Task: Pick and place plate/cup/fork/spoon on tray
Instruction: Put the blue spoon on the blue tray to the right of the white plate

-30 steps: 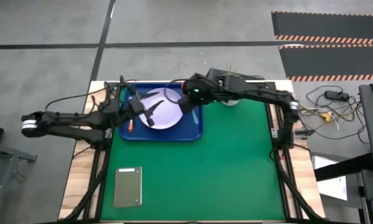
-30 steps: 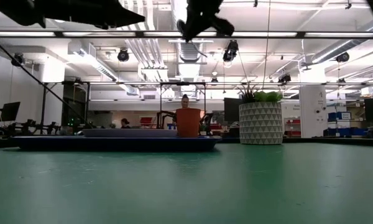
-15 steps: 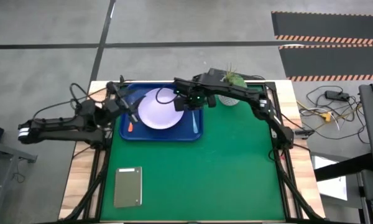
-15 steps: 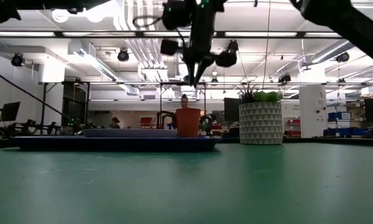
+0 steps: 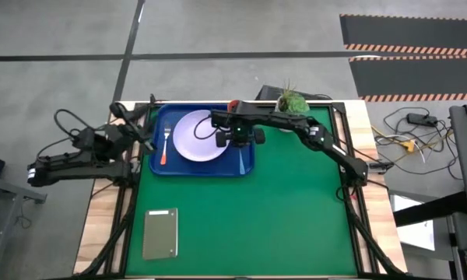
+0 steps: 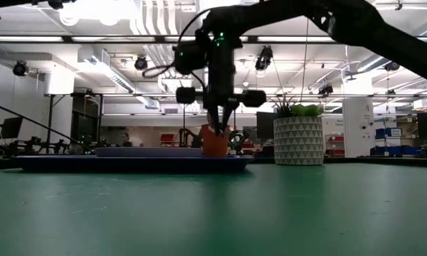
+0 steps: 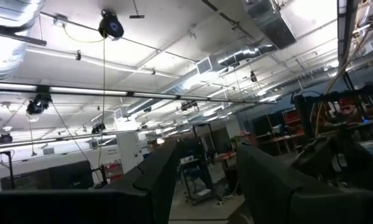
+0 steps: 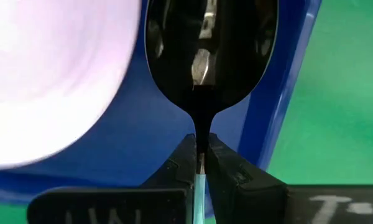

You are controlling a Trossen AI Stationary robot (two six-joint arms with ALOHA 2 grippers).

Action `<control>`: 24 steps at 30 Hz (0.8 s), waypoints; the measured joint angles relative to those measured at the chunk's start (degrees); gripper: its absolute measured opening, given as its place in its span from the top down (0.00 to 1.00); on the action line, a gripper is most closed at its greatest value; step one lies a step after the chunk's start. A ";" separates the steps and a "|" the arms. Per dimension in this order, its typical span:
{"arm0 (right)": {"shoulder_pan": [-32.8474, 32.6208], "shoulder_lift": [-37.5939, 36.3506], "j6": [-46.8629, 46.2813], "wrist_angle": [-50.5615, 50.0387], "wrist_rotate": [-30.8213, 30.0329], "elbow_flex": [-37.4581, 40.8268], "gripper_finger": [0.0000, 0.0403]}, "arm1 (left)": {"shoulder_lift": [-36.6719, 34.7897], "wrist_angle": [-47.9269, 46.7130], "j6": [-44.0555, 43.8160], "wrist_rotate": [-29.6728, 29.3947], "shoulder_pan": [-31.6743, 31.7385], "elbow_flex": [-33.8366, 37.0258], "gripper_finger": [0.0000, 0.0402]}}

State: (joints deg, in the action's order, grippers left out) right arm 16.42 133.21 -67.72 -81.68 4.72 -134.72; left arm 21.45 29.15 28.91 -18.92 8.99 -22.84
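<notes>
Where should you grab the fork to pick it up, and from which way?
Grab the fork by its orange-red handle, coming straight down from above. It lies flat on the tray, left of the plate, so nothing can slide under it. The handle is slim and straight, so two fingers can probably pinch it across its narrow sides.

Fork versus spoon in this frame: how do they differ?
The fork has an orange-red handle; the spoon has a light blue one. The fork lies free, left of the plate; the spoon, right of the plate, is pinched at its neck by the right gripper. Both are over the tray.
</notes>
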 joint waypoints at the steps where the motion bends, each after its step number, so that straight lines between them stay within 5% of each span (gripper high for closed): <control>1: 0.13 0.61 0.02 0.08 0.16 0.00 0.97 | -0.14 -0.22 0.00 0.00 0.00 0.07 0.63; 24: 2.74 5.19 1.10 4.44 0.23 0.20 0.97 | -0.67 -0.02 0.55 0.00 0.00 0.28 0.63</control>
State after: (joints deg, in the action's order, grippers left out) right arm 19.16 138.41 -66.63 -77.24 4.95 -134.52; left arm 20.78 29.12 29.45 -18.92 8.99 -22.57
